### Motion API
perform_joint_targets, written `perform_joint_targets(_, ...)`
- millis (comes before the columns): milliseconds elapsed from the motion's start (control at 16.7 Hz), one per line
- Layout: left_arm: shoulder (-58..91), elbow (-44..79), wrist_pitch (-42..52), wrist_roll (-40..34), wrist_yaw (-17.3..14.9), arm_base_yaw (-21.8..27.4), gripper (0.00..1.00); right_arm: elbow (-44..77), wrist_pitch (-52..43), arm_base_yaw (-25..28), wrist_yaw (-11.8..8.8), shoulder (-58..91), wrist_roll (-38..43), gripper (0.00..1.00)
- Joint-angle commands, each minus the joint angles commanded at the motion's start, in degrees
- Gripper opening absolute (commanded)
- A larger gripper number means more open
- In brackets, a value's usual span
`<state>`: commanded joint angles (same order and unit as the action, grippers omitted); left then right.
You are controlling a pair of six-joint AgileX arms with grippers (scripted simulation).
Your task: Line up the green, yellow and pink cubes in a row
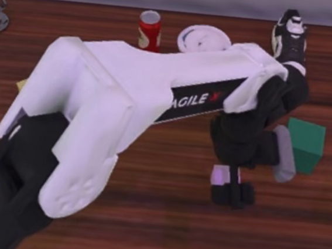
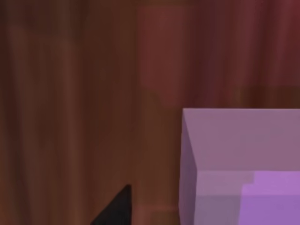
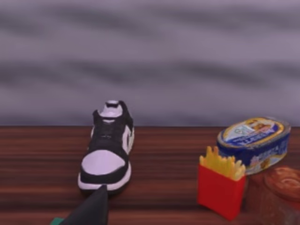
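Cube [image 1: 219, 174], pale lilac-pink, matte, at left claw [image 1: 230, 192]

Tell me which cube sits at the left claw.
The pink cube, smallest, right at the left claw; the green cube stands apart, yellow cube mostly hidden.

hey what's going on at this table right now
The left arm reaches across the table, its gripper down at the pink cube, just left of the green cube. Whether it grips the cube isn't clear. The yellow cube barely peeks out from under the arm at the left. The right arm isn't seen from above; its wrist camera looks at a sneaker, a fries box and a tin.
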<state>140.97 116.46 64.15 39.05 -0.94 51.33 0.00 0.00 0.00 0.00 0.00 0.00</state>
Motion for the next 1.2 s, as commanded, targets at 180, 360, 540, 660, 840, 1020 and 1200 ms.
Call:
perform_joint_targets(180, 0.0, 0.0, 0.0, 0.0, 0.0, 0.0, 1.00, 0.0, 0.0, 0.0, 0.0, 0.0, 0.0, 1.00)
perform_joint_targets(360, 0.0, 0.0, 0.0, 0.0, 0.0, 0.0, 1.00, 0.0, 0.0, 0.0, 0.0, 0.0, 0.0, 1.00)
perform_joint_targets(540, -0.1, 1.0, 1.0, 0.2, 0.0, 0.0, 1.00, 0.0, 0.0, 0.0, 0.0, 0.0, 0.0, 1.00)
perform_joint_targets(660, -0.5, 4.0, 4.2, 0.1, 0.0, -0.3, 1.00, 0.0, 0.0, 0.0, 0.0, 0.0, 0.0, 1.00)
perform_joint_targets(840, -1.3, 9.4, 11.0, 0.0, 0.0, -0.9, 1.00, 0.0, 0.0, 0.0, 0.0, 0.0, 0.0, 1.00)
perform_joint_targets(1020, -1.9, 12.5, 14.4, 0.0, 0.0, -1.3, 1.00, 0.0, 0.0, 0.0, 0.0, 0.0, 0.0, 1.00)
perform_joint_targets(1200, -1.7, 12.4, 14.3, 0.0, 0.0, -0.9, 1.00, 0.0, 0.0, 0.0, 0.0, 0.0, 0.0, 1.00)
